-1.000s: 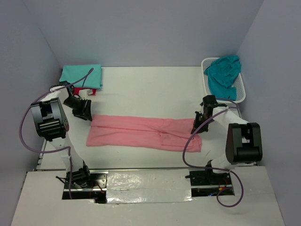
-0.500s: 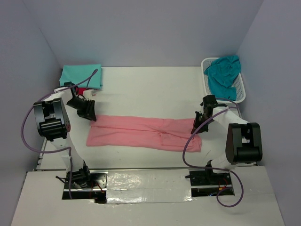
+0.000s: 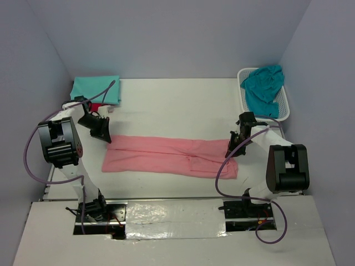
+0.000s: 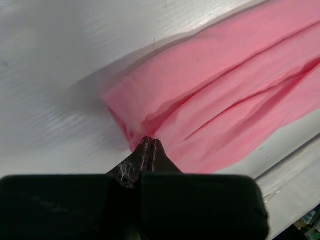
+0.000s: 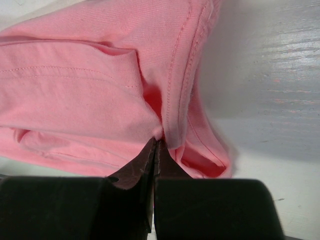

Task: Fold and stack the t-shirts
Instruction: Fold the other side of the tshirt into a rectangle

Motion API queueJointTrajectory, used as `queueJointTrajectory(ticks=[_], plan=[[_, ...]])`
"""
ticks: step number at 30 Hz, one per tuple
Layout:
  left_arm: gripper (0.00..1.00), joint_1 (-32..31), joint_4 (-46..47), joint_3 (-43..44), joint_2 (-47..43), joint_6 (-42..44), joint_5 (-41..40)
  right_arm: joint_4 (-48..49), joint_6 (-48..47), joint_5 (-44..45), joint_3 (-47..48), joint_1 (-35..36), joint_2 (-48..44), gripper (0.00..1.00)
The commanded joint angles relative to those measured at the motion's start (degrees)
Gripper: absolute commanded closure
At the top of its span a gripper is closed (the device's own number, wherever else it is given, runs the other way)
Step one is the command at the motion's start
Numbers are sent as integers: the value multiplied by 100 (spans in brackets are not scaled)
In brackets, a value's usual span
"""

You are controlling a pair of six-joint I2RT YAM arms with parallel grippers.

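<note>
Both claws are clenched: left gripper (image 3: 104, 134) pinches the left end of the salmon pink shirt (image 3: 166, 155), right gripper (image 3: 232, 151) its right end. It lies mid-table, half-folded. Mint-teal shirt (image 3: 95, 87) sits stacked on crimson shirt (image 3: 97, 107) far left; teal-blue shirt (image 3: 263, 86) waits unfolded in the basket (image 3: 285, 108), far right.

Overhead; wrist close-ups on pink t-shirt (image 3: 166, 155)

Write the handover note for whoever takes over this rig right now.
Left gripper: shut on the left end of the salmon pink shirt.
Right gripper: shut on its right end.
The shirt lies flat as a long strip.
Done: mint-teal shirt folded, on the red shirt, far left.
Left: fold and stack the pink; teal-blue shirt sits crumpled in the white basket.
</note>
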Motion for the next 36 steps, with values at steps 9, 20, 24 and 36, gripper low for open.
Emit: queueJointTrajectory(ticks=[9, 20, 24, 36], plan=[[47, -2, -412, 164, -255, 375, 111, 16, -69, 7, 167, -12, 24, 100], [48, -90, 176, -188, -211, 252, -336, 7, -87, -19, 123, -12, -28, 100], [48, -107, 309, -92, -167, 94, -461, 7, -87, -28, 132, -12, -37, 100], [58, -178, -287, -21, -79, 322, -30, -10, -95, -2, 132, -12, -28, 100]])
